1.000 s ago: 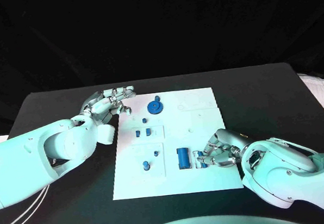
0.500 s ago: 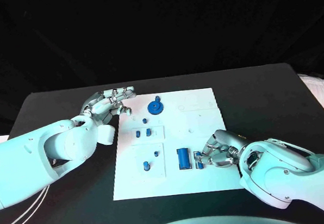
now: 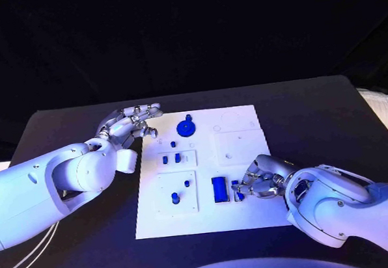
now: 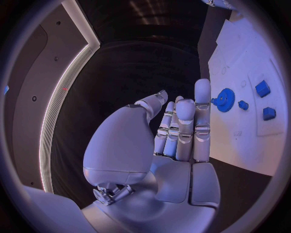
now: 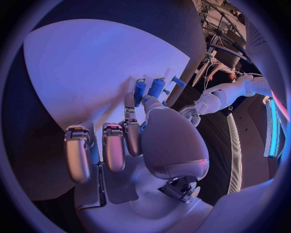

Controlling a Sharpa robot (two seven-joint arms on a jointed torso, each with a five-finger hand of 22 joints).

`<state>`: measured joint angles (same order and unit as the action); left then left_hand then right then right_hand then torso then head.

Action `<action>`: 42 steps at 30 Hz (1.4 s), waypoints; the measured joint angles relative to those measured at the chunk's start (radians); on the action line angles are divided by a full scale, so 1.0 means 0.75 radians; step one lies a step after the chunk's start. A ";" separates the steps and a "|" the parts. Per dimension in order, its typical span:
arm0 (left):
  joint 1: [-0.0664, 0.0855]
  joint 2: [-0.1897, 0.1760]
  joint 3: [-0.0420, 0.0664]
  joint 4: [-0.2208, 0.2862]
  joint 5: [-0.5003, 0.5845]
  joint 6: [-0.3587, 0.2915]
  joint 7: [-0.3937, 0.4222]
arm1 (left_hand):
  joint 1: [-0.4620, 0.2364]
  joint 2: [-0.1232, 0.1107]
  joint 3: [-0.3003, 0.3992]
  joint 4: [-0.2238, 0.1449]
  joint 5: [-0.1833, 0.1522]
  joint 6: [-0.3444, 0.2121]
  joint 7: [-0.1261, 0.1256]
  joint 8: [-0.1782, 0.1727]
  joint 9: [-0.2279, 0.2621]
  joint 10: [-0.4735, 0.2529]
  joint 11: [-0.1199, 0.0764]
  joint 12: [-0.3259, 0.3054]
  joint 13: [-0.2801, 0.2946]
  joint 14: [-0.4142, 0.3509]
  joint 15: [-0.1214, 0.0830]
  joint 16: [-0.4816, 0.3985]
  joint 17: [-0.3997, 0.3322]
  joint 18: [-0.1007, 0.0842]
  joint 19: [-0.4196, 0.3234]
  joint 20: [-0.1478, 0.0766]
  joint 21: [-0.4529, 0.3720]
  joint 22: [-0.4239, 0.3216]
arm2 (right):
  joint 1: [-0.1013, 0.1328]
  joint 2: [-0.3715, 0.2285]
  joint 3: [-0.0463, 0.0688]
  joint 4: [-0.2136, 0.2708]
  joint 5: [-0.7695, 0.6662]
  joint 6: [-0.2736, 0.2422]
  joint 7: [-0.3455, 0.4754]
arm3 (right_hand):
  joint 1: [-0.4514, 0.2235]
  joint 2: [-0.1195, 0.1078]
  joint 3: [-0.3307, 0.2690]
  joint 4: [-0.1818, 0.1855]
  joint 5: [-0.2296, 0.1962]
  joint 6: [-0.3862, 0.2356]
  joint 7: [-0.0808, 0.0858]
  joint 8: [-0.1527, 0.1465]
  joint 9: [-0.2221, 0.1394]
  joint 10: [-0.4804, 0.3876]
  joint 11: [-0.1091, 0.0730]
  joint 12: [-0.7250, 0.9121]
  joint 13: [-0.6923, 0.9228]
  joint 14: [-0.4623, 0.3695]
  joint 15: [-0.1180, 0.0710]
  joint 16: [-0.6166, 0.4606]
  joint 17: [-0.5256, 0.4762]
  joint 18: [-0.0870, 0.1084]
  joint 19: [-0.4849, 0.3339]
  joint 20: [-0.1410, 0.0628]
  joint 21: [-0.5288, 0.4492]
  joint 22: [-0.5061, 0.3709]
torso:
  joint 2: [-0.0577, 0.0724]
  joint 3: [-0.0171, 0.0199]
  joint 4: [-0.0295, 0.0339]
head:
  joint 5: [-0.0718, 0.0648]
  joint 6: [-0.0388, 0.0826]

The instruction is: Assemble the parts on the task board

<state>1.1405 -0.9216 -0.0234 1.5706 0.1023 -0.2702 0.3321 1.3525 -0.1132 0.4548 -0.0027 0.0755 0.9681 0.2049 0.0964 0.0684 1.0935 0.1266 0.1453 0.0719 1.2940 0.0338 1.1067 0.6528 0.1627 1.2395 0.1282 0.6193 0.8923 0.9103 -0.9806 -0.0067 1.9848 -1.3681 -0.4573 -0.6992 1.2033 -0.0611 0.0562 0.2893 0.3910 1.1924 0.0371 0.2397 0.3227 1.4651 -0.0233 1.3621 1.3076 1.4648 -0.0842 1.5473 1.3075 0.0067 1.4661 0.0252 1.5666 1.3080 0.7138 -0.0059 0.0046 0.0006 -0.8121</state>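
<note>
Compared with a second ago, the right robot hand has moved a little toward the middle of the task board, and its fingers now lie closer to the tall blue part near the board's lower middle. A smaller blue part sits just beside these fingertips. I judge that the hand is working on this small part, to seat it or to take it, but the head view does not show clearly if it is pinched, so I cannot tell if the hand holds it. The left robot hand has not moved: it rests over the bench just beside the upper left corner of the board, with fingers straight and near together, holding nothing.

The right wrist view gives what the head view hides: the thumb and one finger of the right robot hand reach to two upright blue parts on the white board, while the other fingers are curled back. The left wrist view shows the blue gear and two small blue blocks on the board, well apart from the left robot hand.
</note>
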 measured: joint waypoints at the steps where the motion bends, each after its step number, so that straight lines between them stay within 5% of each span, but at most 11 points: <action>1: 0.000 0.000 0.000 0.000 0.000 0.000 0.000 | 0.000 0.000 0.000 0.000 0.000 0.000 0.000 0.000 0.000 0.000 0.000 0.000 0.000 0.000 0.000 0.000 0.000 0.000 0.000 0.000 0.000 0.000 | 0.000 0.000 0.000 0.000 0.000 0.001 0.000 | -0.001 0.001 -0.010 -0.001 -0.015 0.000 0.000 0.005 0.002 0.000 0.000 0.000 0.000 0.000 0.000 0.000 0.000 0.000 0.000 0.000 0.000 0.000 | 0.000 0.0001 0.0000 | 0.000 0.000; 13: 0.000 0.000 0.000 0.000 0.000 0.001 -0.001 | 0.000 0.000 0.000 0.000 0.000 0.000 0.000 0.000 0.000 0.000 0.000 0.000 0.000 0.000 0.000 0.000 0.000 0.000 0.000 0.000 0.000 0.000 | 0.000 0.000 -0.001 -0.001 0.000 0.011 -0.002 | -0.052 0.034 -0.105 0.002 -0.166 -0.008 0.002 0.015 0.028 0.005 -0.005 0.000 0.000 0.000 0.000 0.000 0.000 0.000 0.000 0.000 0.000 0.000 | 0.000 -0.0006 0.0015 | -0.001 -0.001; 27: 0.000 -0.004 0.000 0.000 0.000 0.002 -0.002 | 0.000 0.000 0.000 0.000 0.000 0.000 0.000 0.000 0.000 0.000 0.000 0.000 0.000 0.000 0.000 0.000 0.000 0.000 0.000 0.000 0.000 0.000 | -0.001 -0.058 -0.001 0.025 -0.017 0.055 0.021 | 0.012 0.010 -0.202 -0.010 -0.355 -0.015 0.004 0.031 0.056 0.005 -0.005 0.000 0.000 0.005 -0.005 0.000 0.000 0.000 0.000 0.000 0.000 0.000 | 0.000 0.0001 0.0022 | -0.003 -0.002; 42: 0.000 -0.004 0.000 -0.001 0.000 0.003 -0.004 | 0.000 0.000 0.000 0.000 0.000 0.000 0.000 0.000 0.000 0.000 0.000 0.000 0.000 0.000 0.000 0.000 0.000 0.000 0.000 0.000 0.000 0.000 | -0.001 -0.039 0.001 -0.008 -0.057 0.129 0.044 | 0.132 0.041 -0.237 -0.054 -0.417 -0.023 0.003 0.045 0.079 0.004 -0.004 0.008 0.007 0.005 -0.005 0.000 0.001 0.000 0.000 0.000 0.000 -0.001 | 0.000 -0.0008 0.0045 | -0.009 -0.003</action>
<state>1.1405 -0.9245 -0.0235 1.5701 0.1020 -0.2678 0.3294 1.3525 -0.1132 0.4549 -0.0027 0.0755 0.9682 0.2049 0.0963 0.0683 1.0935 0.1266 0.1453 0.0719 1.2940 0.0338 1.1067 0.6530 0.1628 1.2396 0.1282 0.6194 0.8925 0.9095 -1.0096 -0.0063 1.9790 -1.4111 -0.3608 -0.6659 1.3025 -0.0303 -0.1216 0.2489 0.0782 1.1753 0.0391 0.2736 0.3819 1.4684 -0.0265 1.3682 1.3129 1.4683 -0.0876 1.5473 1.3081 0.0067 1.4661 0.0253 1.5666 1.3075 0.7141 -0.0065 0.0080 -0.0058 -0.8146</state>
